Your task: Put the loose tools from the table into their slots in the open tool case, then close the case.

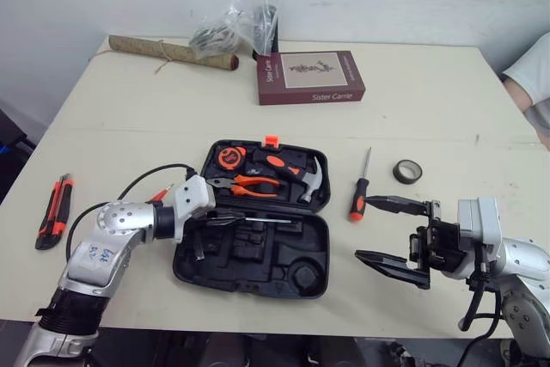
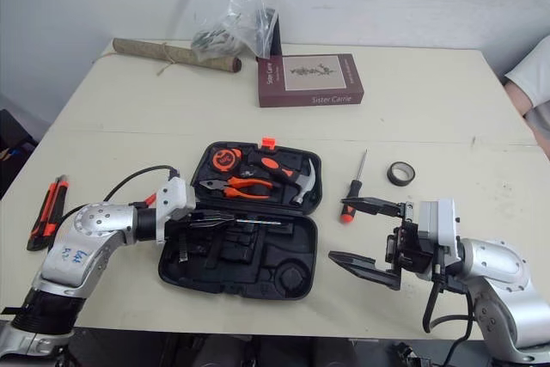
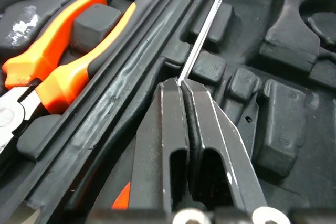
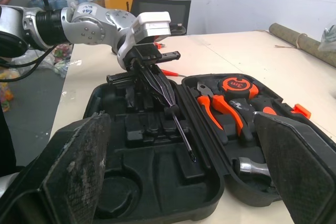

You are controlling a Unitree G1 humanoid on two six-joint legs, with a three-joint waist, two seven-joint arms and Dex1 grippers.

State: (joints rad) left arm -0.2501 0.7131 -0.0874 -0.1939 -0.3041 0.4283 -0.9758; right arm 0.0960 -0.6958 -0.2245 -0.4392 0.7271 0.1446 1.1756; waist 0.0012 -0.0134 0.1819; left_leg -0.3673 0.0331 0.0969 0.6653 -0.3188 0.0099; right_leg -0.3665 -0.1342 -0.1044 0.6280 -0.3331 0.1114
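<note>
The left end effector [image 3: 181, 83] is shut and presses on a thin screwdriver [image 3: 202, 35]. Its rod points straight out past the fingers, along the middle fold of the tool case [image 1: 249, 279], in the front half. The right end effector [image 1: 363, 229] has its fingers spread wide and holds nothing. The orange-handled screwdriver [image 1: 360, 186] lies on the tabletop [image 1: 430, 109] just past it, pointing away from the robot. The right arm is nearer to it.
</note>
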